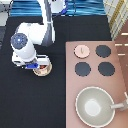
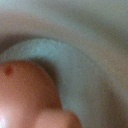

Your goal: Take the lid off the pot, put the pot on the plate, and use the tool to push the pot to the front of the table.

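While the lid [image 1: 82, 50] lies on the stove [image 1: 95, 80], the gripper [image 1: 36, 66] hides the pot [image 1: 44, 70]; grip unclear.

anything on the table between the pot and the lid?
Exterior view: the gripper sits over the pot on the plate. Between the pot and the lid, only bare black table, then the stove panel's edge.

— What sort of place is this?
— A robot lab with a toy kitchen. The gripper [image 1: 34, 64] hangs low over a black table [image 1: 30, 100]; beside it sits a stove panel [image 1: 110, 82] with burners [image 1: 82, 68] and a grey sink [image 1: 94, 106].
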### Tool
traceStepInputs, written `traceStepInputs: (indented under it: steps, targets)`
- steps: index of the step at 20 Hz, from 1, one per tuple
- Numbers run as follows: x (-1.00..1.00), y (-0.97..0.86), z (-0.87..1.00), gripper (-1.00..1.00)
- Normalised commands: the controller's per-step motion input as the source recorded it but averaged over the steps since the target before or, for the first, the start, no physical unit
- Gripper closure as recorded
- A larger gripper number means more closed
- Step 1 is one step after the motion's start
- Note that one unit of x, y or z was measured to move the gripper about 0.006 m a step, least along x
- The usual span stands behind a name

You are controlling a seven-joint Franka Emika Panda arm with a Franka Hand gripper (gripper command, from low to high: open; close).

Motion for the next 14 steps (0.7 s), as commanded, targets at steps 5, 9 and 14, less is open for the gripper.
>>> traceStepInputs:
  steps: [5,9,14]
  targets:
    - [-0.78,0.0,0.65,-1.0]
    - [-0.85,0.0,0.6,-1.0]
    - [-0.73,-0.13,0.53,-1.0]
